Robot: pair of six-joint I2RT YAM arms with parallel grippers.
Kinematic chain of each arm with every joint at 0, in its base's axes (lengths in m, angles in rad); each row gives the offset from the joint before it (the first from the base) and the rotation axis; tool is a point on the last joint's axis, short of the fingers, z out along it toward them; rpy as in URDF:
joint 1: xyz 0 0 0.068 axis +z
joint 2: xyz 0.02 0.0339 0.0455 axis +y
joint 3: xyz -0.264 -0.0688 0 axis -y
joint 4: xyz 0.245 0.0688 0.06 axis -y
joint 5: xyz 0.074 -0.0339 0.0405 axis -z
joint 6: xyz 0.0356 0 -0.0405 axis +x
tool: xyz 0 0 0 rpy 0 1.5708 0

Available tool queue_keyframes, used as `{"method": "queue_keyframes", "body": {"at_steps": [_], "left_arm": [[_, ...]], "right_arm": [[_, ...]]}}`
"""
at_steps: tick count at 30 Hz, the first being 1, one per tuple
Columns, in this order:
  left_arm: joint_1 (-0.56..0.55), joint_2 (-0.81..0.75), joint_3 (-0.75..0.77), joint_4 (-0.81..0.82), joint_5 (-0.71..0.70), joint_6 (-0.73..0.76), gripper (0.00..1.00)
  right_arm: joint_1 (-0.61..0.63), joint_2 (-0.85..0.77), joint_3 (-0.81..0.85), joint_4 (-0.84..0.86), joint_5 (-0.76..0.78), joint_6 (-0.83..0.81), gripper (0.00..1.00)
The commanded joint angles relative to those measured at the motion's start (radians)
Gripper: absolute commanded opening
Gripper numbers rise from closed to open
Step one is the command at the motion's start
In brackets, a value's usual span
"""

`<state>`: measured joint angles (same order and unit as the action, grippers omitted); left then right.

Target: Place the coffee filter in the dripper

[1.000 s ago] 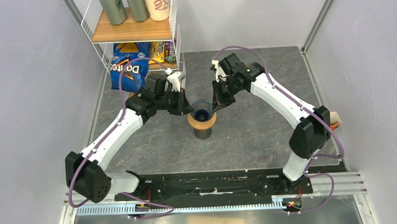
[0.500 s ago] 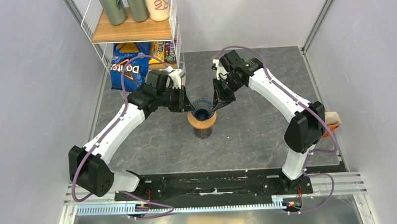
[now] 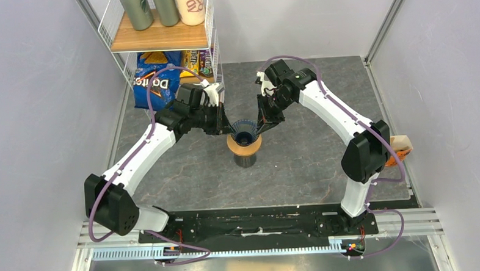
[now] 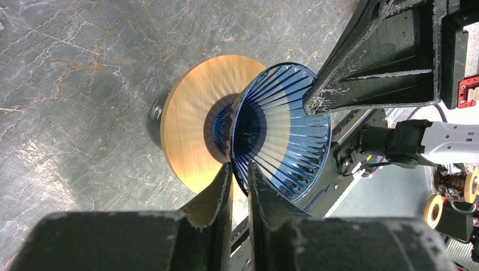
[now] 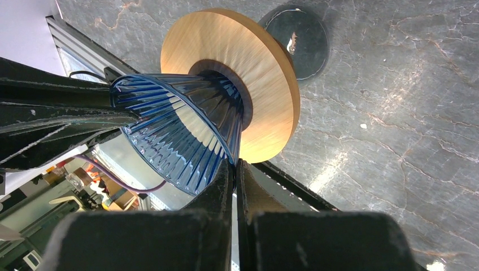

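Observation:
The coffee filter, a dark blue ribbed cone, sits in the dripper, a tan wooden ring (image 3: 245, 149) on top of a dark cup (image 3: 245, 161) at mid-table. My left gripper (image 3: 226, 125) is shut on the coffee filter's left rim; in the left wrist view (image 4: 240, 167) one finger is inside the cone (image 4: 282, 130) and one outside. My right gripper (image 3: 260, 123) is shut on the right rim, as the right wrist view (image 5: 234, 165) shows on the cone (image 5: 181, 124).
A wire shelf (image 3: 160, 38) with tumblers and snack bags, among them a blue chip bag (image 3: 156, 87), stands at the back left. An orange-and-white holder (image 3: 402, 144) peeks out behind the right arm at the table's right edge. Grey walls close in both sides.
Both arms have shifted a little, elbows drawing inward. The grippers have stayed on the coffee filter's rim, and the filter has edged slightly towards the back.

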<state>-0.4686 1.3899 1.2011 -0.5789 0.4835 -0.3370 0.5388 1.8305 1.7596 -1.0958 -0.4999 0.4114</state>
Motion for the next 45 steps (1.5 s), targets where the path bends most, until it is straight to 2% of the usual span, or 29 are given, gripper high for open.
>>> {"method": "queue_keyframes", "body": {"at_steps": [1,33,36,39,41,45], "left_arm": [[-0.015,0.055,-0.036,-0.027,0.001,0.015,0.02],[-0.01,0.056,-0.086,0.004,-0.006,0.033,0.02],[-0.01,0.053,-0.087,0.004,-0.004,0.035,0.05],[-0.01,0.049,-0.08,0.004,0.001,0.036,0.16],[-0.01,0.043,-0.073,0.005,0.007,0.036,0.22],[-0.011,0.024,-0.053,0.009,0.009,0.039,0.26]], "right_arm": [[0.022,0.045,0.019,0.021,-0.037,-0.013,0.0],[0.02,0.093,-0.056,0.051,-0.003,-0.027,0.0],[0.018,0.086,-0.047,0.052,-0.011,-0.027,0.0],[0.02,0.069,-0.033,0.053,-0.024,-0.027,0.13],[0.019,0.053,-0.02,0.053,-0.027,-0.028,0.18],[0.02,0.032,0.017,0.047,-0.013,-0.032,0.24]]}}
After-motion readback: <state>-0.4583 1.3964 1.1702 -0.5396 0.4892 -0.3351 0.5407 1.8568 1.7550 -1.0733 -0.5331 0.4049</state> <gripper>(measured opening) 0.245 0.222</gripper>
